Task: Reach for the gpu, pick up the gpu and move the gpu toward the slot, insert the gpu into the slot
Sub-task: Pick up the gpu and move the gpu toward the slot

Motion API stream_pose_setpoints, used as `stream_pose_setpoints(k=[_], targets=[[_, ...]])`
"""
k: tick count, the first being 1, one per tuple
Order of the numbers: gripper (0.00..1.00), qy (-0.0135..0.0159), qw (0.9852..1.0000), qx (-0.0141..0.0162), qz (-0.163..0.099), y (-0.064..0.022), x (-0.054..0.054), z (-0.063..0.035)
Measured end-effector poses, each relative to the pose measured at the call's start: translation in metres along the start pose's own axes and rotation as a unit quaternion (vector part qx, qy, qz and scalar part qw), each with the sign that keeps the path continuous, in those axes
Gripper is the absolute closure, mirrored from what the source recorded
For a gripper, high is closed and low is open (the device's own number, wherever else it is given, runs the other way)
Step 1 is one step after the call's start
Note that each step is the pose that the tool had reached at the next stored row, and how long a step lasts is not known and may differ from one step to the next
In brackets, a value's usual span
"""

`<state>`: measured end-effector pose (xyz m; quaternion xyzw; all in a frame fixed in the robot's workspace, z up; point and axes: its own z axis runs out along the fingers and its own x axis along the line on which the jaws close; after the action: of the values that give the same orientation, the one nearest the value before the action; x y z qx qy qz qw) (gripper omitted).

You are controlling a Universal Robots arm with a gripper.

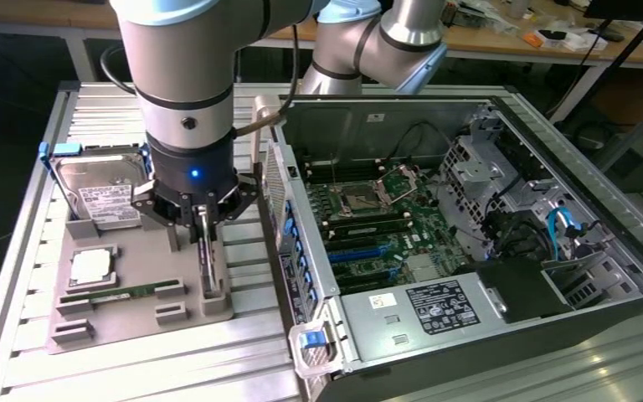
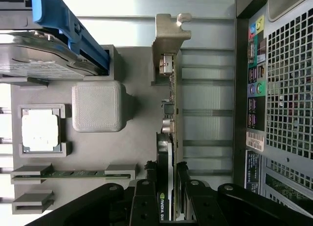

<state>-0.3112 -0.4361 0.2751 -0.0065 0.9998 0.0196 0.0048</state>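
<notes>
Open PC case (image 1: 411, 113) on slatted metal table (image 1: 26, 335); wooden benches (image 1: 501, 38) behind. Arm (image 1: 182, 84) over grey tray (image 1: 131, 314), exterior view's left of case. Case wall stands between tray and slot (image 1: 357, 249). On tray: hard drive (image 1: 98, 197), CPU (image 2: 40, 129), memory stick (image 2: 73, 174). Gripper (image 2: 166, 204) jaws narrow, closed on gpu (image 2: 168, 118), which stands on edge in tray holder. Card label: "NVIDIA QUA…".

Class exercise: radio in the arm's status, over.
Status: gripper low over the gpu, straddling its upper edge. The gpu stands on edge in the grey tray, outside the case. The slot lies bare inside the case.
</notes>
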Motion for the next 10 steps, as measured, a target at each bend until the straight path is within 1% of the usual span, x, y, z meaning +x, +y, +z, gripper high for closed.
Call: stream_pose_setpoints(k=[3,10], targets=[[0.73,-0.0001,1.0000,-0.0003,0.000,0.0002,-0.0001,-0.0025],[0.73,-0.0012,1.0000,-0.0003,0.000,0.0029,-0.0001,-0.0044]])
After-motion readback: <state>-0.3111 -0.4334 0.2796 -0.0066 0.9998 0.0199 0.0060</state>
